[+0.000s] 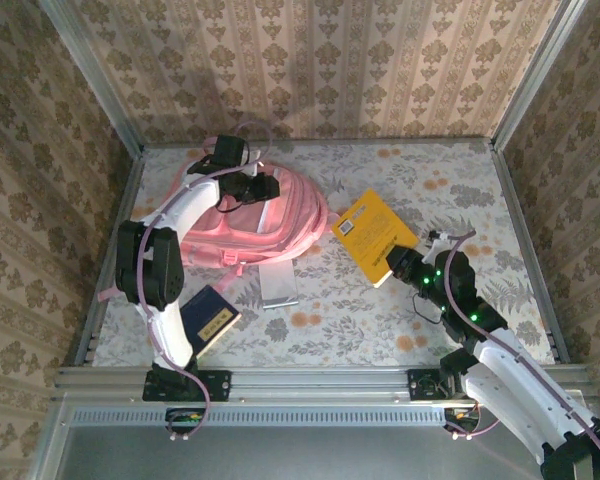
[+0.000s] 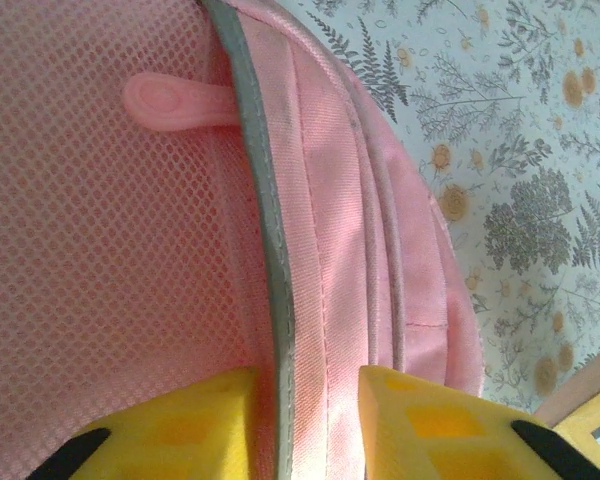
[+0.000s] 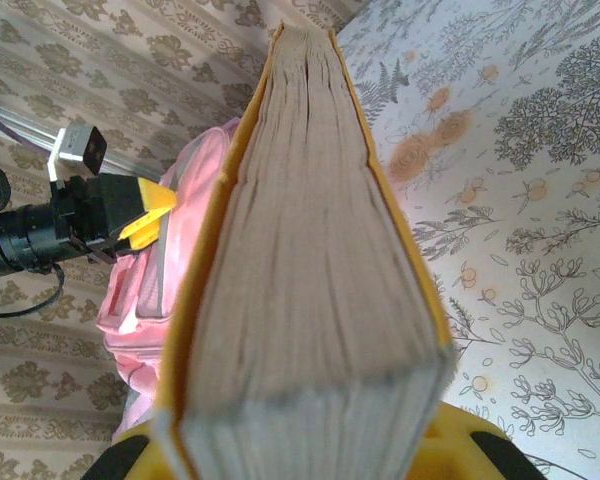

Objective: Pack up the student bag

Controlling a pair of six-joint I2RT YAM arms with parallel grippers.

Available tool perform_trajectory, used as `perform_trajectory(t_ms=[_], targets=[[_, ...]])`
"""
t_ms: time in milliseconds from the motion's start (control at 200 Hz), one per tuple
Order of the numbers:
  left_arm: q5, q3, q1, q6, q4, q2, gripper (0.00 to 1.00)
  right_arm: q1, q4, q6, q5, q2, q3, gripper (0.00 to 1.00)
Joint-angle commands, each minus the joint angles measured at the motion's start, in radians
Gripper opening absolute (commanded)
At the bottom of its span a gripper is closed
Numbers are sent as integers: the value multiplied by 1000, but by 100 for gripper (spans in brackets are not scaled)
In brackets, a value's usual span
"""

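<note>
Fabric of student bag [image 1: 280, 225] looks soft, floppy; we'd hold piped rim [image 2: 280, 330] between left fingers [image 2: 190, 430], pinch unclear. Right fingers [image 3: 480, 450] clamp yellow book [image 3: 310, 300].

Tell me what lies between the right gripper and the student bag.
The yellow book, clamped in the right gripper, spans that gap toward the student bag, seen in the top view.

Illumination is even and moderately bright, apparently from overhead; the top view darkens toward its corners. The large pink fabric backpack [image 1: 280, 230] casts only a faint, soft shadow. In the right wrist view, the yellow-covered paperback book [image 3: 310, 300] blurs nearest the lens.
</note>
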Motion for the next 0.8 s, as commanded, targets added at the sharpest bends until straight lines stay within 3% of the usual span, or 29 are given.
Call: perform_trajectory(t_ms=[0, 215, 385, 795], targets=[[70, -5, -14, -6, 32, -25, 30, -5, 89, 1, -36, -1, 15, 0], [89, 0, -36, 3, 38, -9, 24, -7, 89, 7, -43, 7, 16, 0], [3, 13, -42, 46, -22, -37, 37, -7, 77, 7, -45, 4, 10, 0], [-4, -22, -61, 45, -57, -95, 39, -11, 105, 28, -48, 21, -11, 0]])
